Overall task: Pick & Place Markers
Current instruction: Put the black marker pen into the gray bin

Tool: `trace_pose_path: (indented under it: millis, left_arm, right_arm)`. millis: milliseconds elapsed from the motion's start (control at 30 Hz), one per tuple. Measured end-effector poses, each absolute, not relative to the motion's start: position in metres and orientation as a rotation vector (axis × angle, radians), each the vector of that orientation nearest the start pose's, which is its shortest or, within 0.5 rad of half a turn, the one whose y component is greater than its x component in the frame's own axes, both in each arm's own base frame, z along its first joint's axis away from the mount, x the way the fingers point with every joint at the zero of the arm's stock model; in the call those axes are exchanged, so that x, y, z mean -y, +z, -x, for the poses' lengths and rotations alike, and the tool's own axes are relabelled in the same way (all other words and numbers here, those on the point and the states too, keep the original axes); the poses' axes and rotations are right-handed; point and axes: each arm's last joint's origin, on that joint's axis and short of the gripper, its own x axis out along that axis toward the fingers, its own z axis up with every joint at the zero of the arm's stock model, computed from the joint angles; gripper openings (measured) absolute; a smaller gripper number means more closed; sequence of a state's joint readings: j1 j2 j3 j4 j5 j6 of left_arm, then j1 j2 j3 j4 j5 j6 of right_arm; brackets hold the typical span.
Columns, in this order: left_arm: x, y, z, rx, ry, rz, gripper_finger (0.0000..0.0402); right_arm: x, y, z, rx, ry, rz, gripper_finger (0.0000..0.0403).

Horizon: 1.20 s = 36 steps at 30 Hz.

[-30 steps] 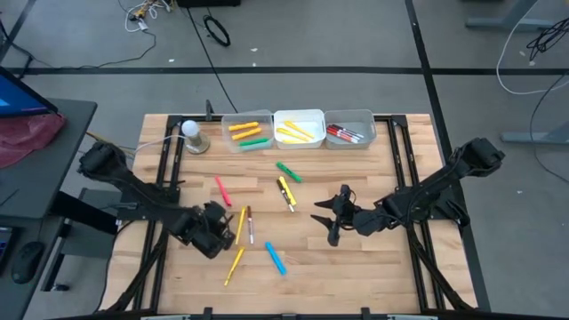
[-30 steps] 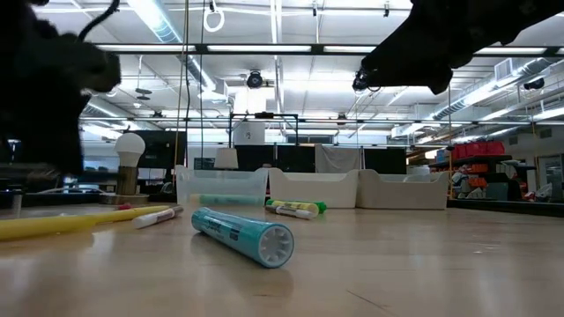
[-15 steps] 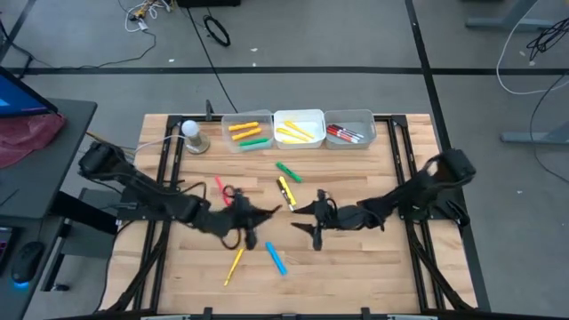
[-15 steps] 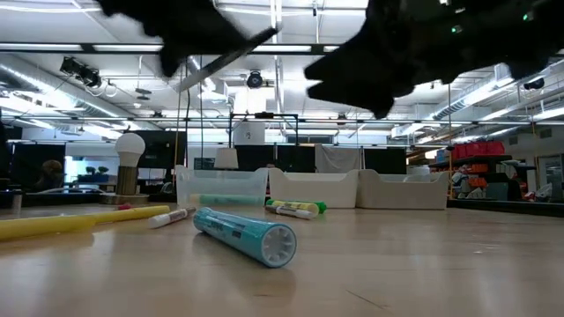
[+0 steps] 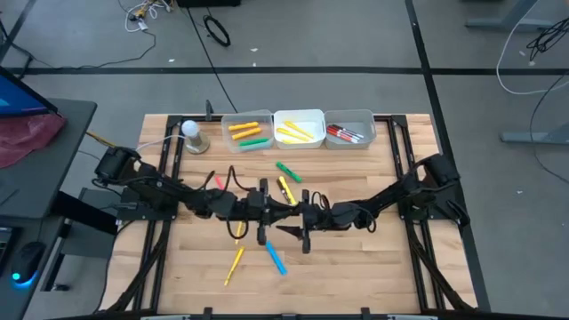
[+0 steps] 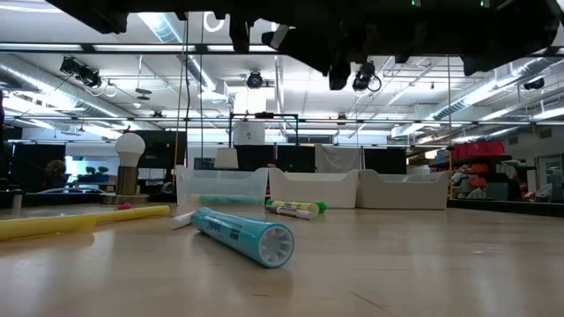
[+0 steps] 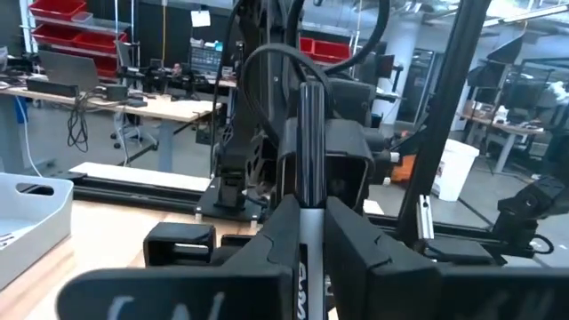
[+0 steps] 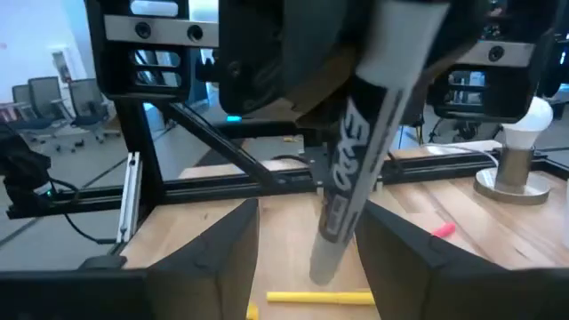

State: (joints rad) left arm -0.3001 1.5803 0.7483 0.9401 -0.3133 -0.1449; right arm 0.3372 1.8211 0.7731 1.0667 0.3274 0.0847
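Both arms meet over the middle of the table (image 5: 373, 258). The left gripper (image 7: 302, 236) has its jaws clenched on a dark marker (image 7: 309, 133) — the right wrist view shows that same marker hanging between the right gripper's (image 5: 298, 233) spread, released jaws, which touch nothing. Below them a teal-blue marker (image 6: 244, 234) lies near the front edge with a yellow marker (image 5: 234, 265) beside it; a green marker (image 5: 288, 172) and a yellow-and-black one (image 5: 284, 188) lie nearer the bins. The three bins (image 5: 299, 116) along the far edge hold orange, green, yellow and red markers — a light bulb (image 5: 190, 131) stands just beside them.
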Motion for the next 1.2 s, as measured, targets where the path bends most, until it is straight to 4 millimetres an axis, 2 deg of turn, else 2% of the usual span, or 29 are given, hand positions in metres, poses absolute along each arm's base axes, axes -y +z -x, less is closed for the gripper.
trace_pose_path:
  millis: [167, 400, 533, 667, 833, 967, 1067, 1200]
  left_arm:
    - [0.09, 0.237, -0.314, 0.104, 0.0, 0.178, 0.0038]
    - [0.09, 0.237, -0.314, 0.101, 0.007, 0.175, 0.0073]
    - [0.089, 0.237, -0.314, 0.092, 0.024, 0.128, 0.0099]
    - [0.081, 0.236, -0.31, -0.001, 0.107, 0.08, 0.0139]
    - [0.053, 0.225, -0.302, -0.248, 0.247, 0.013, 0.0183]
    - [0.018, 0.205, -0.299, -0.368, 0.282, 0.019, 0.019]
    - [-0.015, 0.186, -0.29, -0.392, 0.338, 0.057, 0.0184]
    - [-0.051, 0.177, -0.278, -0.337, 0.456, 0.091, 0.0171]
  right_arm:
    - [-0.113, 0.179, -0.336, 0.016, 0.019, -0.091, 0.0138]
    - [-0.116, 0.183, -0.332, -0.023, -0.013, -0.08, 0.0027]
    - [-0.112, 0.196, -0.319, -0.161, -0.101, -0.067, 0.0022]
    - [-0.096, 0.217, -0.292, -0.324, -0.221, -0.127, 0.003]
    - [-0.052, 0.244, -0.251, -0.481, -0.386, -0.218, 0.0021]
    - [-0.001, 0.258, -0.229, -0.543, -0.512, -0.253, 0.002]
    - [0.042, 0.257, -0.22, -0.605, -0.578, -0.266, 0.002]
    - [0.1, 0.245, -0.208, -0.696, -0.641, -0.314, 0.002]
